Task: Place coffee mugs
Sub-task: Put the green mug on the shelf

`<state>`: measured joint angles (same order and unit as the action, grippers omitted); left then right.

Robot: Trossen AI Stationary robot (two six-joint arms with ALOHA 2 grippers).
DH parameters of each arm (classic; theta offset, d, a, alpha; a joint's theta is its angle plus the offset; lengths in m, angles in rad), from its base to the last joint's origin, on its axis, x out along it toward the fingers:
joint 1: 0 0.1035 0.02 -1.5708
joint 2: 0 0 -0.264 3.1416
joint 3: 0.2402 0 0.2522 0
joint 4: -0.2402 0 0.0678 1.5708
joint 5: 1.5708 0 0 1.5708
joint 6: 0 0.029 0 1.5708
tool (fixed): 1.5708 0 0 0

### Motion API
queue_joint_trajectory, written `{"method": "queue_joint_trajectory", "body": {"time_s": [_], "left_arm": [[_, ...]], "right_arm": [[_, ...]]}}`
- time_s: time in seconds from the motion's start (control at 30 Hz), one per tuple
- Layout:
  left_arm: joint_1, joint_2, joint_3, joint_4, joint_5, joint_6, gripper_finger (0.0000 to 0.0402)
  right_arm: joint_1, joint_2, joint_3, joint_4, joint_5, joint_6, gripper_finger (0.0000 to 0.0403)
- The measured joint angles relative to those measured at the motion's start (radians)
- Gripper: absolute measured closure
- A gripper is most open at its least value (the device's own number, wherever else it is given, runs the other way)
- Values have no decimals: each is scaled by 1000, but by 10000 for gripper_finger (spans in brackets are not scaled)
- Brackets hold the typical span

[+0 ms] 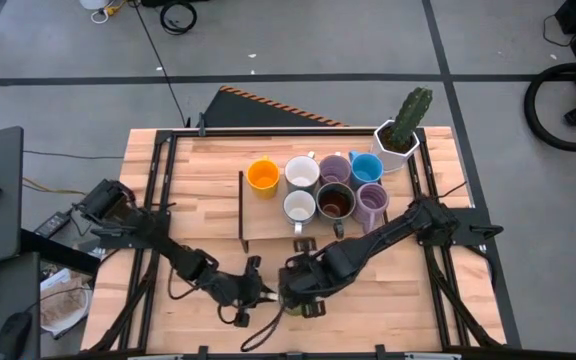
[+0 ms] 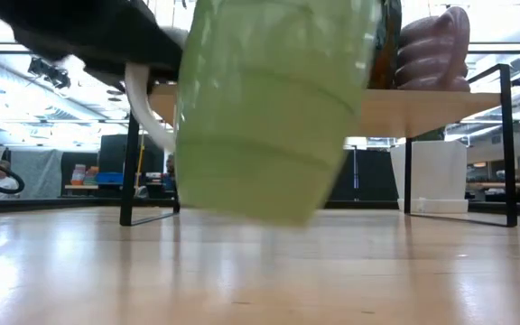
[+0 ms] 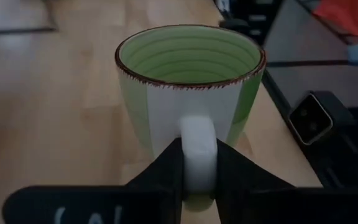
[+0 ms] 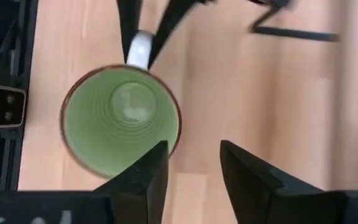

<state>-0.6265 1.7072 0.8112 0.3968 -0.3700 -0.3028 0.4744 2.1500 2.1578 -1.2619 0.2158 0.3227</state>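
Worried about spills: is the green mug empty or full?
Empty. The right wrist view looks straight into the green mug and shows its bare ridged bottom; the left gripper pinches its handle.

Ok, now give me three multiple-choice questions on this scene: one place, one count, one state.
1. Where is the green ceramic mug relative to the raised wooden shelf? A on it; B in front of it; C under it.
2. How many mugs stand on the shelf? A four; B ten; C seven.
3. The left end effector is: A shut on the green mug's handle; B open; C out of sight.
Answers: B, the low view shows the shelf behind it; C, seven count from above; A, its fingers pinch the white handle.
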Motion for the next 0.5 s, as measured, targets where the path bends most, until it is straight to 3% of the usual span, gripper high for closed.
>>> {"method": "queue_joint_trajectory", "body": {"time_s": [0.3, 0.5], "left_arm": [[-117, -136, 0, -68, -331, -28, 338], [-179, -221, 0, -78, -660, -27, 338]], "right_arm": [[117, -148, 2, -155, 328, 187, 247], [220, -176, 2, -259, 511, 346, 246]]}}
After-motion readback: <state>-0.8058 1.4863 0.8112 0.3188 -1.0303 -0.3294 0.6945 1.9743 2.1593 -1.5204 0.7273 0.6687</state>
